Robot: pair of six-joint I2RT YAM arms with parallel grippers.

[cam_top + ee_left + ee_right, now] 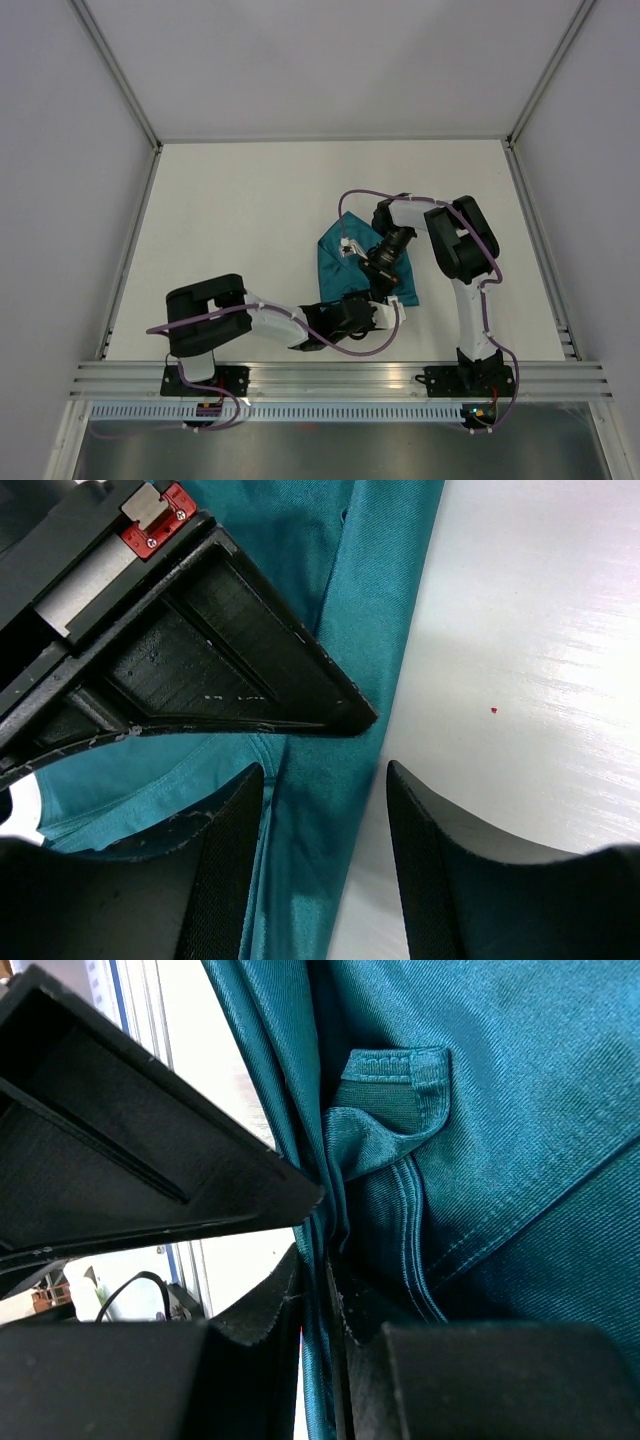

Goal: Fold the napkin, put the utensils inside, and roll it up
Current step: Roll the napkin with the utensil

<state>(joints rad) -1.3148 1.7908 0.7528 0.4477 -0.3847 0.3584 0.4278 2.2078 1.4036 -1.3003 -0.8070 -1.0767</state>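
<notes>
The teal napkin [338, 262] lies folded and bunched on the white table, mid-right. My right gripper [382, 278] is over its near-right part and is shut on a bunch of its folds [322, 1290]; a hemmed corner [390, 1085] curls up beside the jaws. My left gripper [388, 312] is open at the napkin's near-right edge; in the left wrist view [325, 815] its jaws straddle that edge [375, 610], one finger over cloth, the other over bare table. The right gripper's black finger [230, 650] sits just ahead of it. No utensils show in any view.
The two grippers are almost touching; the left gripper's finger [120, 1160] fills the upper left of the right wrist view. White walls enclose the table, and an aluminium rail [330, 378] runs along the near edge.
</notes>
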